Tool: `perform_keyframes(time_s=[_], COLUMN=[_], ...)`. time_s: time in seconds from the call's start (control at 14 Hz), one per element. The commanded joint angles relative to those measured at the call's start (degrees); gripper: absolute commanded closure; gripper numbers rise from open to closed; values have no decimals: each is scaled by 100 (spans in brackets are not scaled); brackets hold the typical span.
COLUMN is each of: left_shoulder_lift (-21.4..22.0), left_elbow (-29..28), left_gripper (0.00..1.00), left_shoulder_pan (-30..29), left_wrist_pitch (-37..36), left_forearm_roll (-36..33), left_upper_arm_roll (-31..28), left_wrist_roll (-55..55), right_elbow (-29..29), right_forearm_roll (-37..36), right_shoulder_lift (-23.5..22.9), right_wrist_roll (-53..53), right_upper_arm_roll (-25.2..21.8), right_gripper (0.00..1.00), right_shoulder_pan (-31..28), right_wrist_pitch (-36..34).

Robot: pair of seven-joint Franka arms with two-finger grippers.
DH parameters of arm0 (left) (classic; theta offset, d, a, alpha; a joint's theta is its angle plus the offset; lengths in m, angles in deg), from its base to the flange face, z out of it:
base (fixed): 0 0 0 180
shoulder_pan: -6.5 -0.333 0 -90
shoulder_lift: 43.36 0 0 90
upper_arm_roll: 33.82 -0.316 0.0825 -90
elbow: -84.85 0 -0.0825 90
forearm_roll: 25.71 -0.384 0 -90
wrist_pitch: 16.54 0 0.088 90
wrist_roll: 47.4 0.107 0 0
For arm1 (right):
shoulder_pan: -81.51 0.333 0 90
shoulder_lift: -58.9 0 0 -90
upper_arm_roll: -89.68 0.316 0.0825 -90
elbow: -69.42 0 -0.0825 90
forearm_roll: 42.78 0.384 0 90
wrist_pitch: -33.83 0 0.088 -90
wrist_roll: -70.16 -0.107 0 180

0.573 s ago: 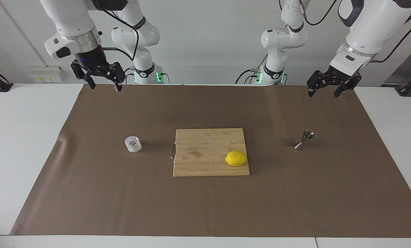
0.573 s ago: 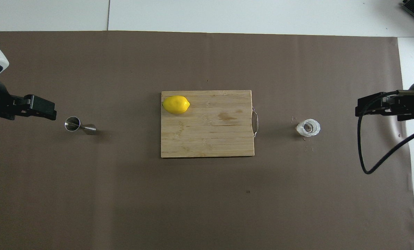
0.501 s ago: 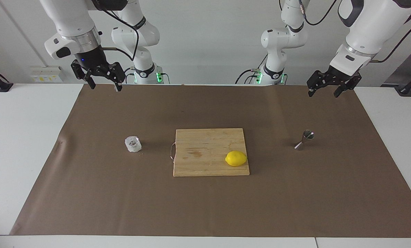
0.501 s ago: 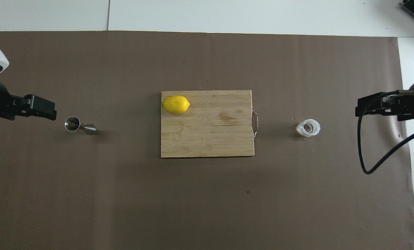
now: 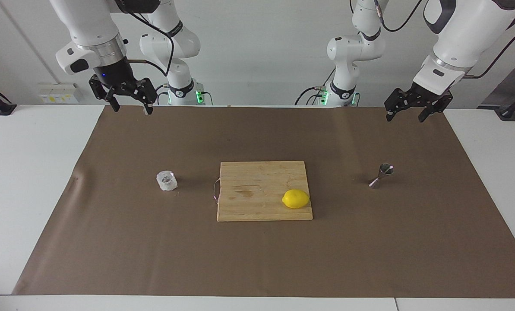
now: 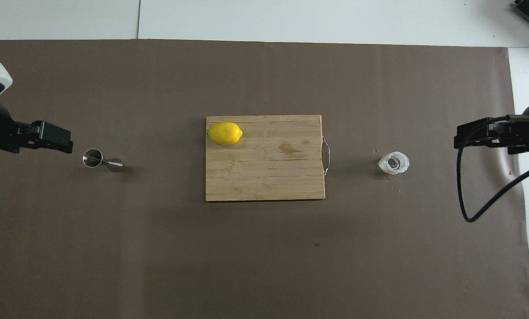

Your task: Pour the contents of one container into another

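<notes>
The clear faceted glass cup (image 5: 167,180) stands upright on the brown mat toward the right arm's end; it also shows in the overhead view (image 6: 393,163). The steel hourglass jigger (image 5: 381,175) stands on the mat toward the left arm's end, and shows in the overhead view (image 6: 98,159). My right gripper (image 5: 132,108) hangs open and empty, high over the mat's edge by the robots, apart from the glass. My left gripper (image 5: 405,116) hangs open and empty, high over the mat's edge, apart from the jigger. Both grippers show at the sides of the overhead view, left (image 6: 56,139) and right (image 6: 461,137).
A wooden cutting board (image 5: 257,190) with a wire handle lies mid-mat between the two containers. A yellow lemon (image 5: 295,198) rests on its corner toward the left arm's end, farther from the robots. A few small crumbs lie on the mat by the glass. A black cable (image 6: 464,195) hangs from the right arm.
</notes>
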Motion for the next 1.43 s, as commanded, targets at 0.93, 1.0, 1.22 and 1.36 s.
perform_keyframes(time_s=[0.93, 1.0, 1.22, 1.36], left_shoulder_lift=[228, 289, 326, 124], left_elbow=[-383, -487, -866, -866], left_gripper=[0, 0, 0, 0], left_shoulder_pan=[6, -38, -388, -495], left_wrist_pitch=[234, 119, 145, 153], left_forearm_roll=[80, 142, 589, 678], left_upper_arm_roll=[-16, -25, -69, -69], left_wrist_roll=[-180, -313, -576, -945], right_elbow=[-36, -36, -36, -36], right_forearm_roll=[-26, -26, -26, -26], right_shoulder_lift=[19, 19, 19, 19], right_wrist_roll=[31, 31, 31, 31], right_upper_arm_roll=[27, 27, 27, 27], right_gripper=[0, 0, 0, 0], right_shoulder_pan=[-44, -44, -44, -44], right_wrist_pitch=[-89, -89, -89, -89])
